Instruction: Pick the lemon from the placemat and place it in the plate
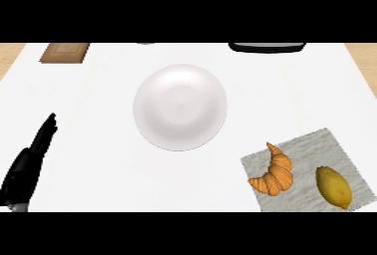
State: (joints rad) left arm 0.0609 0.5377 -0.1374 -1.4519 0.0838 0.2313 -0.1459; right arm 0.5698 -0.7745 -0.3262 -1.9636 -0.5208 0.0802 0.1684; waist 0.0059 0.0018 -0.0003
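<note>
- My left hand (pixel 29 162) showed at about nine o'clock of the view, low by the left edge, its black fingers straight and relaxed, pointing up toward twelve and holding nothing. It was resting, well apart from everything the task concerned.
- At roughly eleven o'clock, near the far edge of the white counter (pixel 88 109), lay a small brown block (pixel 65 52) that I could not identify further.
- The plate (pixel 180 107) sat around the centre of the view, white and bare, looking taller than wide.
- At about one o'clock a dark object (pixel 267 47) was cut off by the far edge; I could not tell what it was.
- The grey placemat (pixel 302 149) lay at about four to five o'clock, well apart from the plate, its lower part running out of view.
- On the placemat the croissant (pixel 274 174) lay toward the nine o'clock side, just beside the lemon but not touching it.
- The lemon (pixel 333 187) lay at the placemat's three o'clock side, lengthwise toward twelve, not yet picked.
- My right hand was nowhere in view, so I could not say how its fingers stood.
- My judgement of the risks: the lemon, rounded and tapered, could roll or squirt out from closing fingers; a reach from the nine o'clock side could nudge the croissant; dragging could shift the placemat; and a release near the plate's rim could let the lemon roll off onto the counter.
</note>
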